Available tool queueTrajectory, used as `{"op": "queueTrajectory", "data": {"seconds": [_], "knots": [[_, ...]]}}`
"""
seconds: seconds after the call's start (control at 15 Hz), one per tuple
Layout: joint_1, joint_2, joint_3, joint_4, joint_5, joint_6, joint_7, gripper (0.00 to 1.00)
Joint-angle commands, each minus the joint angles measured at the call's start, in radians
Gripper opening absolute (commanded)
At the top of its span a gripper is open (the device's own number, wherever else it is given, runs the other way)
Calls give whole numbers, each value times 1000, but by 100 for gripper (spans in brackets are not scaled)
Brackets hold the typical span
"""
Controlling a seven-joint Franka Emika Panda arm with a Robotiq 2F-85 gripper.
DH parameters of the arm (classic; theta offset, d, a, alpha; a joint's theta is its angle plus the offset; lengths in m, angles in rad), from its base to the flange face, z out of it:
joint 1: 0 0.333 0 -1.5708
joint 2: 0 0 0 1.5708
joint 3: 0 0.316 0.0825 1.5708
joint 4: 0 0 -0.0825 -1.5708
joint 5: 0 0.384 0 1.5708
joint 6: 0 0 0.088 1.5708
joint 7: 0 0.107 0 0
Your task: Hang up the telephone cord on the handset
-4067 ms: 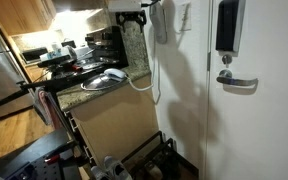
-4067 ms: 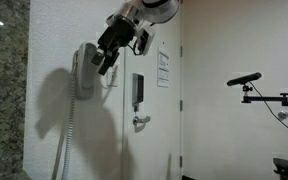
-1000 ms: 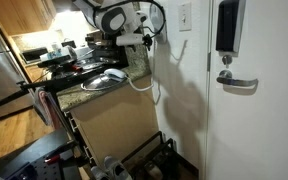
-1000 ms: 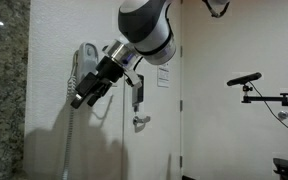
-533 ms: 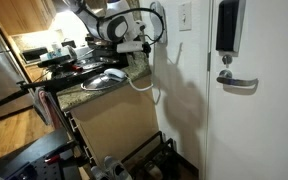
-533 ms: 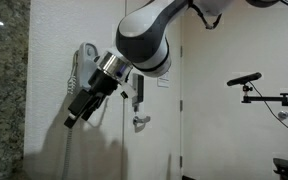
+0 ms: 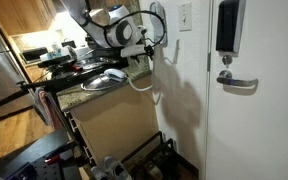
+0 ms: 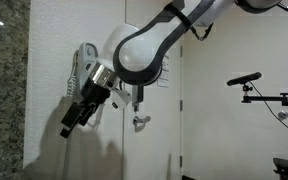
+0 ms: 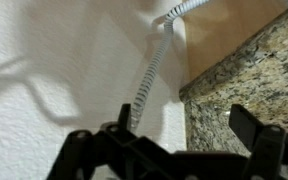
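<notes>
The handset is a light-grey receiver on the white wall, also seen at the top of an exterior view as the handset. The coiled whitish telephone cord runs down the wall beside the granite counter's edge and loops toward the counter as the cord. My gripper is open, its black fingers pointing down the wall, the cord just by the left finger. Nothing lies between the jaws. In an exterior view the gripper sits below the handset.
A granite counter juts out beside the cord, with pans on the counter. A door with a lever handle and a black box stands further along the wall. A switch plate is near the handset. A camera stand stands apart.
The arm has swung down along the wall, carrying the open gripper from beside the handset to below it, next to the hanging cord.
</notes>
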Motion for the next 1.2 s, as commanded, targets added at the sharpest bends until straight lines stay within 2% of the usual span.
{"op": "queueTrajectory", "data": {"seconds": [0.0,0.13,0.2,0.27,0.67,1.0,1.07,1.13], "knots": [[56,47,-78,79,-62,-23,107,100],[67,64,-98,97,-74,-12,137,100],[43,69,-67,103,-68,-14,119,100],[30,39,-55,55,-70,-2,105,100],[30,61,-55,76,-72,20,104,100],[103,99,-163,111,-108,28,180,100],[142,108,-217,117,-124,29,226,100],[149,114,-228,121,-134,29,237,100]]}}
